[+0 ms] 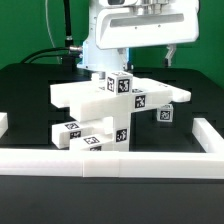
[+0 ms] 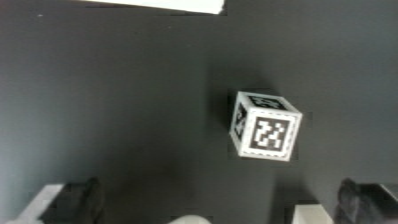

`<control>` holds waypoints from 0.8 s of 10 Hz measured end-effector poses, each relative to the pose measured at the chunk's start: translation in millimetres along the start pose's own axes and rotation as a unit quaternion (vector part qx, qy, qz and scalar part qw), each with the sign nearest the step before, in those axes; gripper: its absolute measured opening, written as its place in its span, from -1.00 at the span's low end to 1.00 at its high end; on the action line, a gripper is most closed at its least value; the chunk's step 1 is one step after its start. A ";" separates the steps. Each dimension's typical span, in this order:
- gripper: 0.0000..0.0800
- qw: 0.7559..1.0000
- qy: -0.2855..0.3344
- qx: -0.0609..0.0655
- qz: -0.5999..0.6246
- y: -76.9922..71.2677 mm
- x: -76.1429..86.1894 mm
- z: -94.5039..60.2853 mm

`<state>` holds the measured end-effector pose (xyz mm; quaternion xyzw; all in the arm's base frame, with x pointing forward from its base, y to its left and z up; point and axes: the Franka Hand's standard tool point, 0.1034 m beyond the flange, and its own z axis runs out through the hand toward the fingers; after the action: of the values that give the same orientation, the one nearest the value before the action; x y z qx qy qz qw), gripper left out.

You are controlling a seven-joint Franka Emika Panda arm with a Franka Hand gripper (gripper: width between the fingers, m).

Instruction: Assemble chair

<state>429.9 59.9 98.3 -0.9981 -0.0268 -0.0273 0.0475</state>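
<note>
A small white block with black marker tags point(image 2: 267, 125) lies alone on the black table. It also shows in the exterior view point(image 1: 165, 115), at the right of the other parts. My gripper point(image 2: 217, 205) hangs above the table near this block, open and empty, with its dark fingers point(image 2: 71, 200) wide apart. In the exterior view the gripper point(image 1: 170, 48) is high above the block. A wide flat white chair part point(image 1: 110, 97) rests on other white tagged pieces point(image 1: 95, 135) in the middle of the table. An upright tagged piece point(image 1: 120, 82) stands on it.
A low white wall point(image 1: 110, 160) borders the table at the front and sides. The corner of a white part point(image 2: 169, 5) shows at the edge of the wrist view. Black cables run behind the arm's base point(image 1: 60, 45).
</note>
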 end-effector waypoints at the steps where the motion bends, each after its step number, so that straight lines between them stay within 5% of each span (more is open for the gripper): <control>1: 0.62 1.000 0.003 0.000 -0.002 0.7 10.8 -0.6; 4: 0.62 1.000 0.007 -0.004 -0.008 2.2 39.7 8.8; 8: 0.62 1.000 0.000 -0.004 0.001 -3.9 42.1 15.1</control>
<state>472.4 67.4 86.1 -0.9983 -0.0261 -0.0271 0.0438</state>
